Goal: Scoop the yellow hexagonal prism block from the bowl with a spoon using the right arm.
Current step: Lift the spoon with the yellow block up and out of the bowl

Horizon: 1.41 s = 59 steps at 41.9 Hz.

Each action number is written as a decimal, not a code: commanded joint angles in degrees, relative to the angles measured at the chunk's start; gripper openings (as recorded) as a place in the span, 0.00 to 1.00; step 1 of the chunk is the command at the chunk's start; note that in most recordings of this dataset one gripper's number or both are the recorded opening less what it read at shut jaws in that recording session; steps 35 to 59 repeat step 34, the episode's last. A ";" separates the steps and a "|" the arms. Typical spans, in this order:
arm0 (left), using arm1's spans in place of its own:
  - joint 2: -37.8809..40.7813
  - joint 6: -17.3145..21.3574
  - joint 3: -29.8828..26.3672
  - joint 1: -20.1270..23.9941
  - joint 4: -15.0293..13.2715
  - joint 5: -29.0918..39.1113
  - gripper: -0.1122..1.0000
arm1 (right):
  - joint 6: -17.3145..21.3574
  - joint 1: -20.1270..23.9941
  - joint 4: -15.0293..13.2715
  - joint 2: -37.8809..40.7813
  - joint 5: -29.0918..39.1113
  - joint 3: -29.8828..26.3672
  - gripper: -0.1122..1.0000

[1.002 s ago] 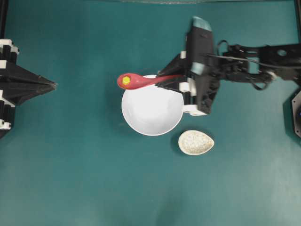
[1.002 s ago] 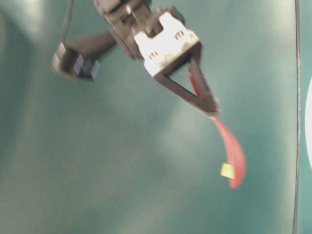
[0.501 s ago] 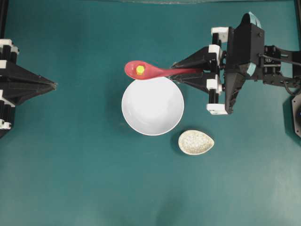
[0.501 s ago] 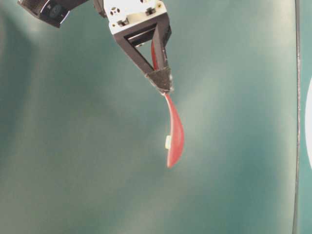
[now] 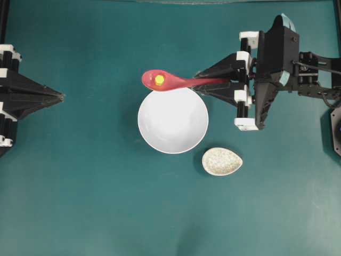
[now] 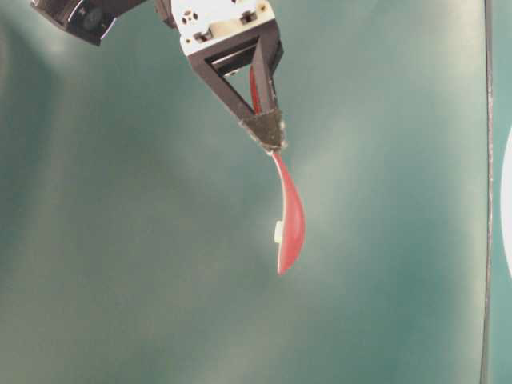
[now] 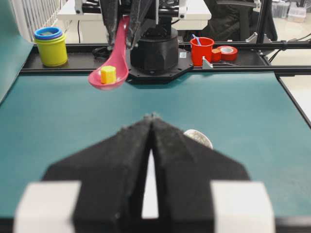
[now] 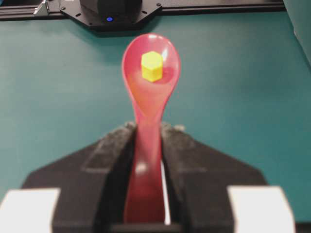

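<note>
While my right gripper [image 5: 200, 84] clamps the spoon [image 5: 176, 81] by its handle, the block [image 5: 159, 79] sits in the scoop, held above the bowl's [image 5: 173, 120] far rim. My left gripper [image 5: 59, 97] rests closed, well apart.

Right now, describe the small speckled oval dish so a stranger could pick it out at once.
Start at the large round plain white bowl on the teal table. Just beyond its rim, nearer the right gripper, lies the small speckled oval dish. It alone is egg-shaped and flecked, far smaller than the bowl.
</note>
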 commanded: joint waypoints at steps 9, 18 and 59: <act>0.09 -0.09 -1.41 0.09 0.09 -0.62 0.10 | 0.26 0.09 0.18 -4.83 2.29 1.58 0.29; 0.00 -0.09 -1.41 0.00 0.09 -0.70 0.10 | 0.26 1.49 0.26 -8.26 2.72 3.52 0.29; 0.35 -0.09 -1.41 0.00 0.09 -0.53 0.10 | 0.35 3.25 0.88 -8.88 2.81 4.04 0.29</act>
